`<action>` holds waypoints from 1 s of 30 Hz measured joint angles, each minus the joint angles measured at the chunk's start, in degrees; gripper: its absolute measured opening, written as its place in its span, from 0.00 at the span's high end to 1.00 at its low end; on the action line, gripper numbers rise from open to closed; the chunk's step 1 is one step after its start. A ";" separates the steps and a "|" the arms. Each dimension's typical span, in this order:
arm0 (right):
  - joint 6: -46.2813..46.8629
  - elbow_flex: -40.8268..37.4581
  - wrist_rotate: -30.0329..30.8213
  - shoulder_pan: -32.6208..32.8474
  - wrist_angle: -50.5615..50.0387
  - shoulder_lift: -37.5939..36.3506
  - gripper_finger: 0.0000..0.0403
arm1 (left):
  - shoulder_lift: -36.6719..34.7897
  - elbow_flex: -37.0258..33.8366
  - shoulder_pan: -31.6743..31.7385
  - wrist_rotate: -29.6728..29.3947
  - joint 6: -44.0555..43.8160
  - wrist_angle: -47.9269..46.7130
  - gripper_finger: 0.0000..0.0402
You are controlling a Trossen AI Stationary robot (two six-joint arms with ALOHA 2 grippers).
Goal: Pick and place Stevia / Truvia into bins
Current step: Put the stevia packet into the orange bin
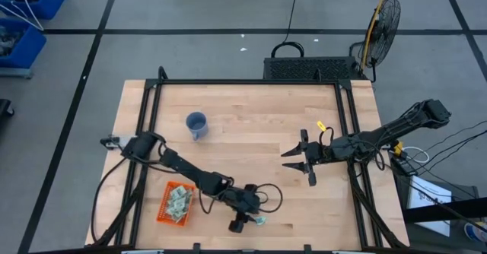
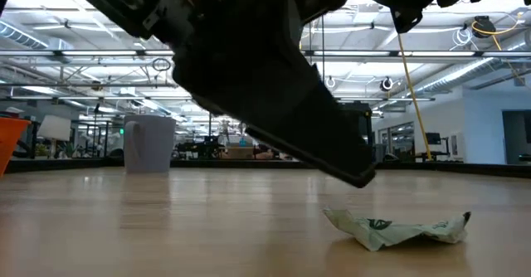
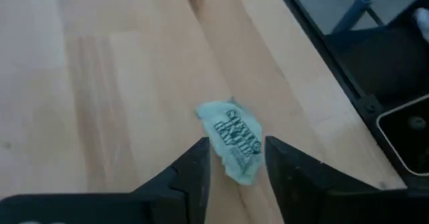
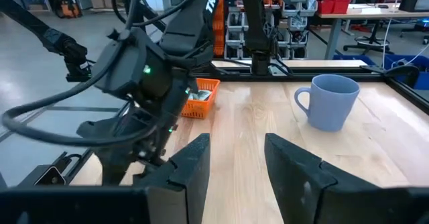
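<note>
One crumpled pale green and white Stevia sachet (image 3: 231,138) lies flat on the wooden table near its front edge; it also shows in the high view (image 1: 260,220) and the low view (image 2: 398,227). My left gripper (image 3: 236,167) is open, just above the sachet, one finger on each side of it and touching nothing. The orange mesh basket (image 1: 164,208) stands at the front left and holds several more sachets (image 1: 179,201). My right gripper (image 1: 300,159) is open and empty over the table's right half.
A blue cup (image 1: 196,125) stands upright at the far left of the table and also shows in the right wrist view (image 4: 332,102). Black frame rails (image 1: 351,132) run along the table's sides. Bare wood (image 1: 251,144) lies between the two grippers.
</note>
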 joint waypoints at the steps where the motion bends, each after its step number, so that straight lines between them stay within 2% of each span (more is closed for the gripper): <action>1: 0.00 0.00 0.00 0.00 0.02 -0.01 0.67 | 0.42 0.67 0.00 0.34 0.94 -0.39 0.62; 6: 0.00 0.00 -0.01 0.00 -0.26 -0.02 0.67 | 0.90 1.39 -0.04 0.52 3.79 0.00 0.51; 10: 0.00 0.00 0.00 0.00 -0.46 -0.02 0.67 | 0.87 1.39 -0.02 0.52 3.33 -2.68 0.48; 19: -2.94 0.00 0.00 -0.02 0.74 -0.02 0.67 | 0.89 1.32 -0.02 0.47 2.46 -6.03 0.53; 26: -7.83 0.00 -0.02 -0.02 5.31 -0.02 0.67 | 4.03 1.43 0.25 1.97 2.34 0.25 0.57; 30: -9.53 0.00 -0.02 -0.02 6.90 -0.04 0.67 | 4.55 1.46 0.35 1.91 1.84 0.41 0.60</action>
